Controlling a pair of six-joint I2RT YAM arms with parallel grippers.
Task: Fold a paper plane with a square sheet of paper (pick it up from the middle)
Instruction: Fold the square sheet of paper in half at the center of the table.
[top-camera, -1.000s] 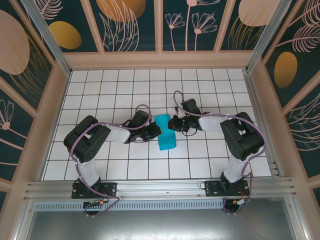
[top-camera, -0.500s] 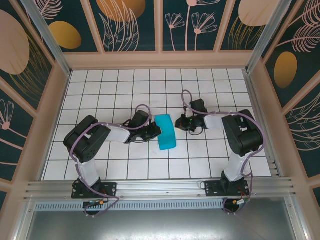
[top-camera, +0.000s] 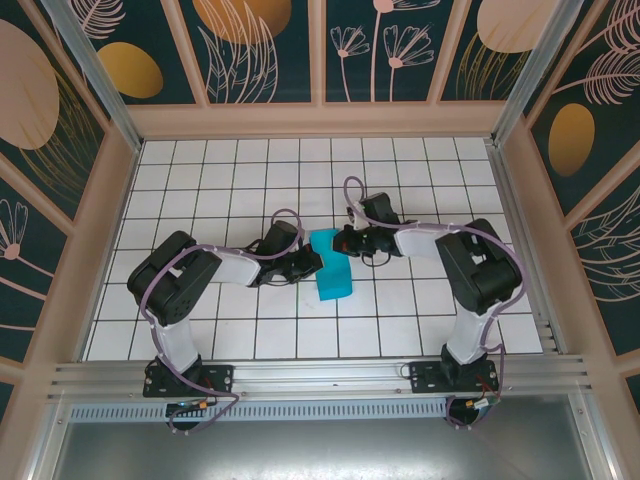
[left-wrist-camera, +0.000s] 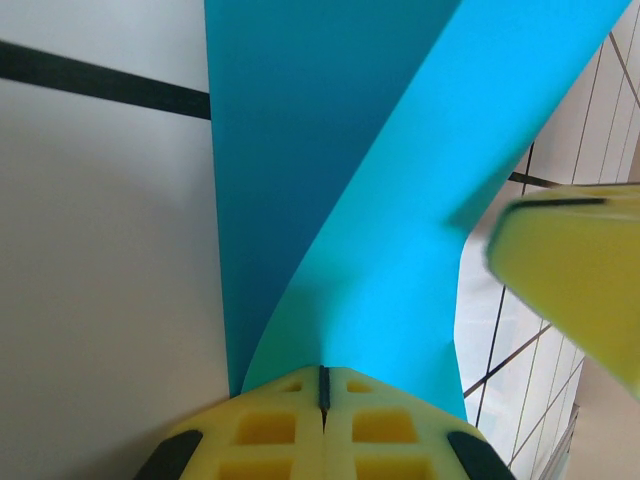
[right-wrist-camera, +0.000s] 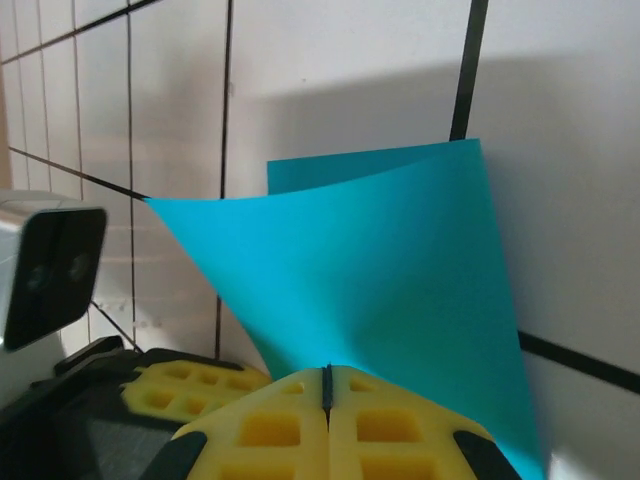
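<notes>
while pinching the square sheet of paper, bowed up at the middle of the counter, tight in left gripper and moving the closed right gripper over it: likely mid first fold. next, align edges, press the crease flat.

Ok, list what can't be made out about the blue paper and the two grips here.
- Top external: the square sheet of paper is too small to read its creases.
- Left wrist: the sheet's far end is cut off by the top edge, and a blurred yellow finger covers the tiles on its right.
- Right wrist: the right gripper hides part of the sheet.
</notes>
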